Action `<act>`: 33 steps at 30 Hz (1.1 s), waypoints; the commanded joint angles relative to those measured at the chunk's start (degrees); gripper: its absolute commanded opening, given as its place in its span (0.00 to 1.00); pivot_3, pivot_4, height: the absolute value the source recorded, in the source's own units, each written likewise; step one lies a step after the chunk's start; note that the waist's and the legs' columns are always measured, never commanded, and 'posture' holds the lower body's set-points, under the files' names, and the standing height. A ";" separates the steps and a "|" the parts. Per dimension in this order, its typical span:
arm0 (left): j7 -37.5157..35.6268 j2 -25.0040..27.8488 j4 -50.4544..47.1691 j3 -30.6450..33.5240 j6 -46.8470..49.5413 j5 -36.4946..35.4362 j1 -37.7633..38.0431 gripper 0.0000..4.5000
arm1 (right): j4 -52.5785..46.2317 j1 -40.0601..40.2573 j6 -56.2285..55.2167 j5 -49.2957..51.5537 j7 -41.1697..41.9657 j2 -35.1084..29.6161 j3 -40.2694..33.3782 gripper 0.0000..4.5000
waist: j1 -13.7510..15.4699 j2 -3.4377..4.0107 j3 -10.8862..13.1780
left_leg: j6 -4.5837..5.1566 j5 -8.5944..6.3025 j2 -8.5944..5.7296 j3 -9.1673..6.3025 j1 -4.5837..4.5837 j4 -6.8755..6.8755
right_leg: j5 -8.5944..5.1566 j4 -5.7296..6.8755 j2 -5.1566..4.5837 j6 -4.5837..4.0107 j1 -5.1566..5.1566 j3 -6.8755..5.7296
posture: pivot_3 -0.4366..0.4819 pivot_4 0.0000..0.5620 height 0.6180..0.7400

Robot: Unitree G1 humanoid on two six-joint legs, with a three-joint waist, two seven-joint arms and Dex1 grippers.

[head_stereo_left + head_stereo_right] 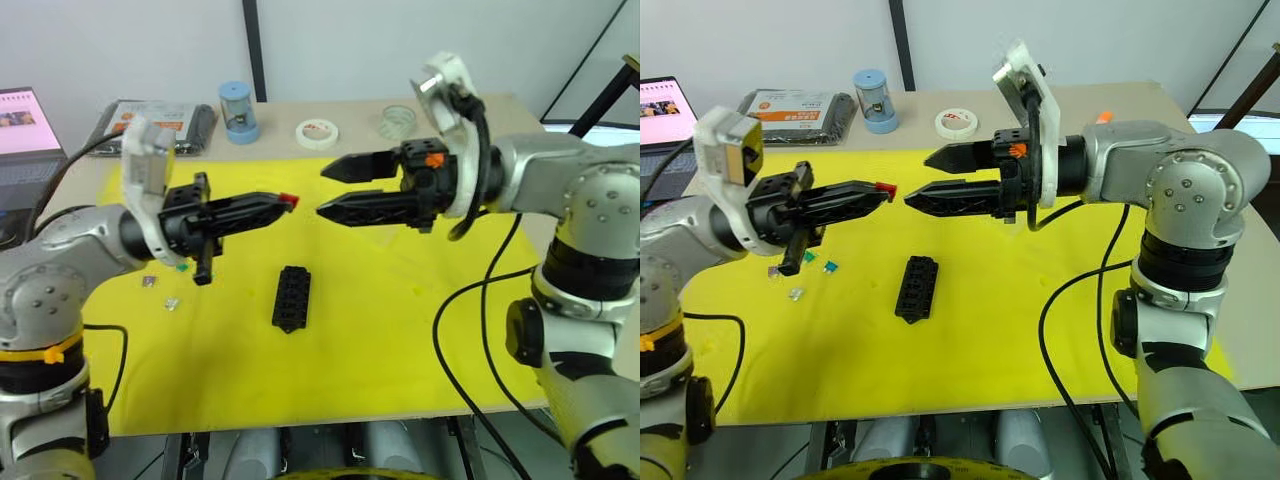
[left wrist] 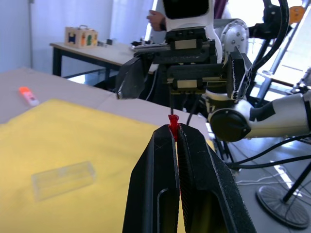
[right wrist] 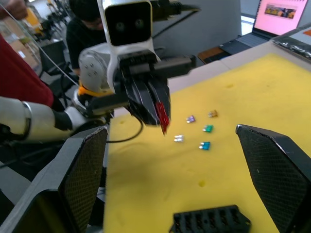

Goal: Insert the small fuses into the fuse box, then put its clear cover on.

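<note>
**Red fuse aloft between two grippers, box waiting below**

The yellow mat [image 1: 380, 330] covers most of the wooden table [image 1: 520, 115], and both arms hover above it, facing each other; the right gripper [image 1: 918, 178] comes in from the right with its two black fingers spread wide, one above the other in the head views, nothing between them; the left gripper [image 1: 280, 203] points straight at it, fingers pressed together on a red fuse [image 1: 289, 199] that pokes out just past the tips; the two grippers are close, tip to tip, but not touching.

Down on the mat, the fuse box [image 1: 291, 298] lies flat below the gap between the grippers, slots facing up; whether any slot is filled I cannot tell. The clear cover [image 2: 63, 179] lies on the mat too, seen from the left wrist, apart from the box.

Smaller still: the loose fuses sit in a little scatter on the mat below the left arm; a green fuse [image 1: 809, 256] and a teal fuse [image 1: 830, 266] side by side, a purple fuse [image 3: 190, 119], a tan fuse [image 3: 212, 114] and a clear fuse [image 1: 795, 294] nearby.

Along the far edge of the table: a flat black packet [image 1: 160, 125], a blue container [image 1: 238, 111], a roll of white tape [image 1: 317, 133] and a clear tape roll [image 1: 397, 121].
</note>
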 commanded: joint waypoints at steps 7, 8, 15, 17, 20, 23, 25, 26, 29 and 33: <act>-0.58 -0.52 2.56 -1.11 -1.00 -2.55 -3.93 0.00 | -0.50 -2.86 2.95 6.70 -5.82 0.31 -2.90 0.64 | 0.06 0.00 0.00 | 0.00 0.00 0.02 -0.01 -0.01 0.01 | 0.01 -0.02 0.06 0.03 0.01 0.00 | 0.48 0.27 1.00; -0.81 -0.45 2.77 -1.19 -1.03 -2.58 -3.99 0.00 | -0.65 -2.80 3.05 7.23 -6.00 -0.03 -2.75 0.64 | 0.05 0.00 0.00 | 0.00 0.00 0.02 -0.02 -0.02 0.01 | 0.01 -0.02 0.06 0.03 0.01 0.00 | 0.48 0.27 1.00; -1.29 -0.42 2.42 -1.64 -1.22 -2.70 -3.59 0.00 | -0.56 -2.29 2.38 9.47 -7.58 -1.02 -2.03 0.53 | 0.05 0.00 0.00 | 0.00 0.00 0.05 -0.02 -0.01 0.01 | 0.02 -0.02 0.11 0.04 0.01 0.00 | 0.48 0.27 1.00; -1.32 -0.43 2.26 -1.82 -1.34 -2.62 -3.41 0.00 | -0.66 -2.24 2.23 10.12 -7.79 -1.26 -1.70 0.40 | 0.06 0.00 0.00 | 0.00 0.00 0.05 -0.03 -0.02 0.01 | 0.02 -0.03 0.12 0.04 0.02 0.00 | 0.48 0.27 1.00; -1.36 -0.27 2.17 -1.94 -1.53 -2.65 -3.16 0.00 | -0.52 -2.34 2.01 10.95 -8.13 -1.40 -1.28 0.40 | 0.05 0.00 0.00 | 0.00 0.00 0.06 -0.04 -0.02 0.01 | 0.02 -0.03 0.13 0.04 0.02 0.00 | 0.48 0.27 1.00; -1.02 -0.25 2.19 -2.04 -1.44 -2.80 -3.48 0.00 | -0.27 -2.41 1.38 11.13 -8.53 -1.58 -0.72 0.40 | 0.05 0.00 0.00 | 0.00 0.00 0.08 -0.04 -0.02 0.01 | 0.02 -0.04 0.15 0.04 0.02 0.01 | 0.48 0.27 1.00; -0.79 -0.30 2.20 -2.02 -1.42 -2.89 -3.59 0.00 | -0.22 -2.32 1.01 11.37 -8.73 -1.72 -0.37 0.40 | 0.06 0.00 0.00 | 0.00 0.00 0.09 -0.04 -0.02 0.00 | 0.02 -0.04 0.16 0.04 0.01 0.01 | 0.48 0.27 1.00; -0.72 -0.30 2.20 -1.99 -1.45 -2.93 -3.59 0.00 | -0.28 -2.24 0.81 11.40 -8.76 -1.80 -0.15 0.40 | 0.05 0.00 0.00 | 0.00 0.00 0.10 -0.04 -0.02 0.00 | 0.02 -0.04 0.16 0.04 0.02 0.00 | 0.48 0.27 1.00; -0.73 -0.21 2.22 -1.96 -1.55 -2.93 -3.48 0.00 | -0.28 -2.08 0.28 11.66 -8.88 -2.08 0.31 0.33 | 0.06 0.00 0.00 | 0.00 0.00 0.11 -0.05 -0.02 0.00 | 0.02 -0.04 0.18 0.04 0.01 0.01 | 0.48 0.27 1.00; -1.00 -0.08 2.36 -1.98 -1.74 -2.65 -3.26 0.00 | -0.43 -1.87 -0.22 11.96 -8.75 -2.66 0.91 0.21 | 0.09 -0.01 0.00 | 0.00 0.00 0.11 -0.05 -0.02 0.00 | 0.02 -0.05 0.18 0.04 0.02 0.01 | 0.48 0.27 1.00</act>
